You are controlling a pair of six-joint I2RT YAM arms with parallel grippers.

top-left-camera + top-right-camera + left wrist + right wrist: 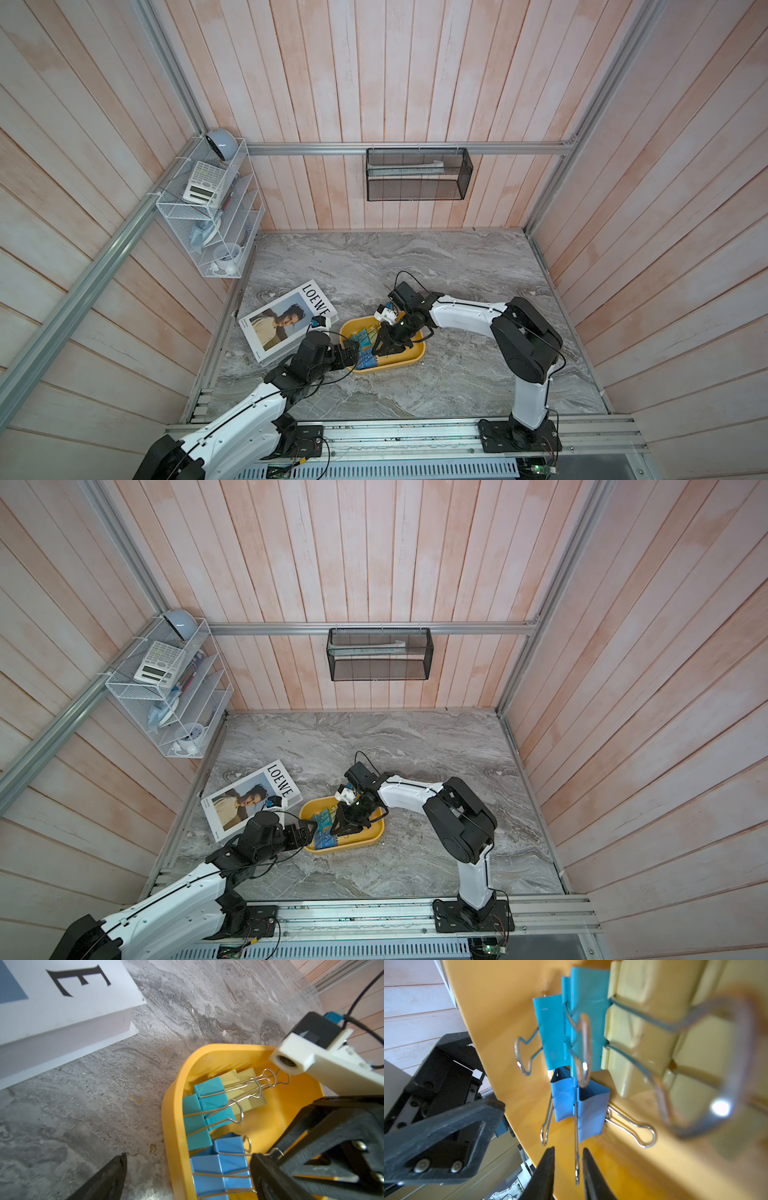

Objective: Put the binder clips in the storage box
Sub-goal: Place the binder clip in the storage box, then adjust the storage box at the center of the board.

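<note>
On the marble tabletop, the barely parted right gripper is apparently releasing a blue binder clip into the storage box. The left gripper is idling spread; lift clear next.

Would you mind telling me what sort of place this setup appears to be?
Likely a robot test cell dressed as an office desk: arms bolted to a metal rail, plank walls in an aluminium frame, and a wire rack holding a calculator.

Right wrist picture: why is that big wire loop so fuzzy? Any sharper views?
Right wrist view: the pale yellow binder clip's wire loop sits near the lens, out of focus, with a white glare spot; the blue binder clip beyond it is sharper. Left wrist view: teal binder clips crisp.
</note>
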